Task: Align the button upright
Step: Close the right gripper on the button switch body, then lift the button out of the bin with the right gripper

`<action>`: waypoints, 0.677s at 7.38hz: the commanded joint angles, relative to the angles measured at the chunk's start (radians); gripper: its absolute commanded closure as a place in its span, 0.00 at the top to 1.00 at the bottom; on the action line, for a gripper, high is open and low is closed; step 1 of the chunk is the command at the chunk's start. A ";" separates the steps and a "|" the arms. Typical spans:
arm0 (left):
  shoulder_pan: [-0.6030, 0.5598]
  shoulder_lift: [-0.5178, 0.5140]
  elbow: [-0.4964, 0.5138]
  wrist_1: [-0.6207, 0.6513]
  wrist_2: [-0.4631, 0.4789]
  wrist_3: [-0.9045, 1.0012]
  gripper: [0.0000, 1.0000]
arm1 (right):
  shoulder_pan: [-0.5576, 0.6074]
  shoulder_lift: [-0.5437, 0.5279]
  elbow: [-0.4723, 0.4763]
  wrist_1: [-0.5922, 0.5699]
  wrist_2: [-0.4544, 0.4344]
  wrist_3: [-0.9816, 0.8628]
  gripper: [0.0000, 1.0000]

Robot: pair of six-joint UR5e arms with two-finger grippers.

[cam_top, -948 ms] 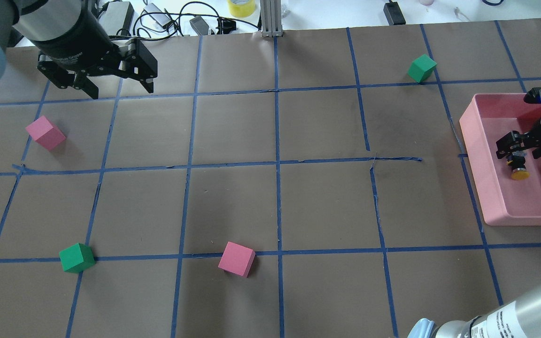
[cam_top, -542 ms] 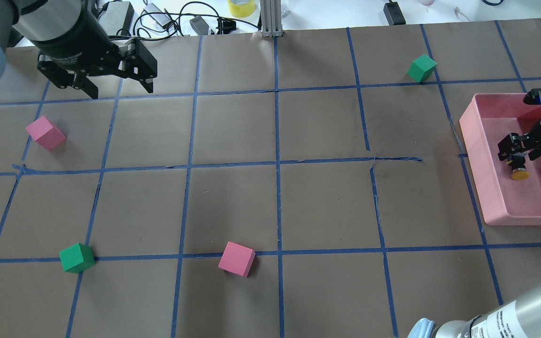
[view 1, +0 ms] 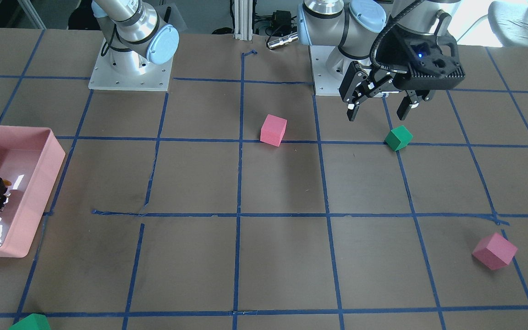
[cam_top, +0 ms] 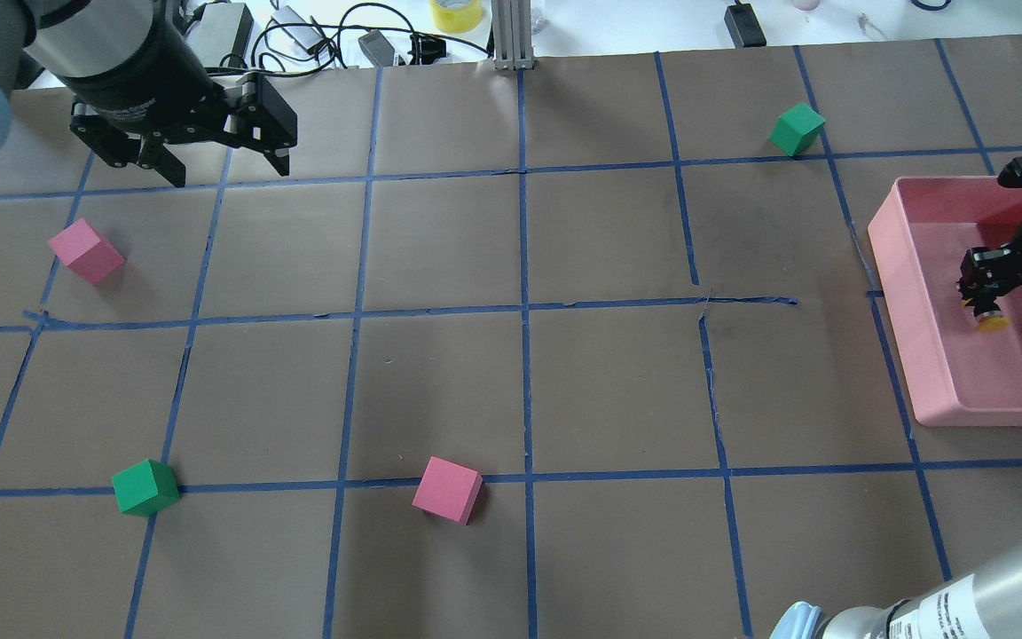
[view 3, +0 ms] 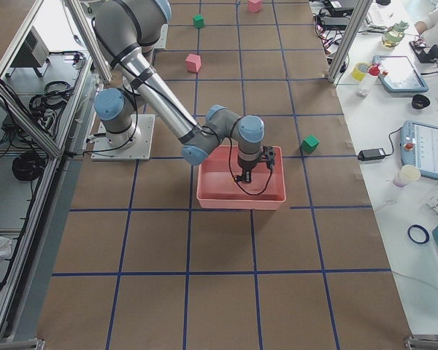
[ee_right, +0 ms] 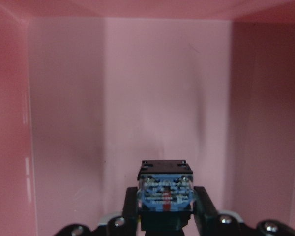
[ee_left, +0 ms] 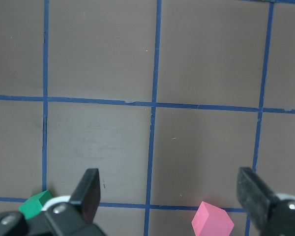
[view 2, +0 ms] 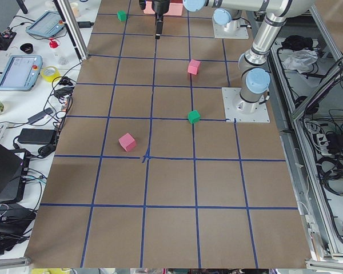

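Pink tray [cam_top: 897,302]: inside, our right gripper [cam_top: 979,297] pinches the button [cam_top: 993,321]; only the wrist view shows its base. Left gripper [cam_top: 229,170] spread.

No legible txt; print on button [ee_right: 165,194] label too blurry to read.

Closed the right gripper [cam_top: 983,300] from a wide spread to a narrow grip on the button [cam_top: 993,320] inside the pink tray [cam_top: 897,266]. Shifted that gripper and its wrist a little toward the table's right edge and slightly toward the far edge. Carried the button the same way. Drew its yellow cap in closer under the fingers, with less of the black body showing than before.
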 commanded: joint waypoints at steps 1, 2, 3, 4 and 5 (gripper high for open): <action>0.000 0.000 0.000 0.000 -0.001 0.001 1.00 | 0.009 -0.084 -0.064 0.141 0.003 -0.004 0.00; 0.000 0.000 0.000 0.000 -0.001 -0.001 1.00 | 0.026 -0.129 -0.112 0.236 0.009 -0.004 0.00; 0.000 0.000 0.000 0.000 -0.001 -0.001 1.00 | 0.063 -0.149 -0.164 0.302 0.011 -0.004 0.00; 0.000 0.000 0.000 0.000 -0.001 -0.001 1.00 | 0.108 -0.162 -0.219 0.357 0.005 0.002 0.00; 0.000 0.000 0.000 0.000 -0.001 -0.001 1.00 | 0.173 -0.183 -0.271 0.461 0.001 0.051 0.00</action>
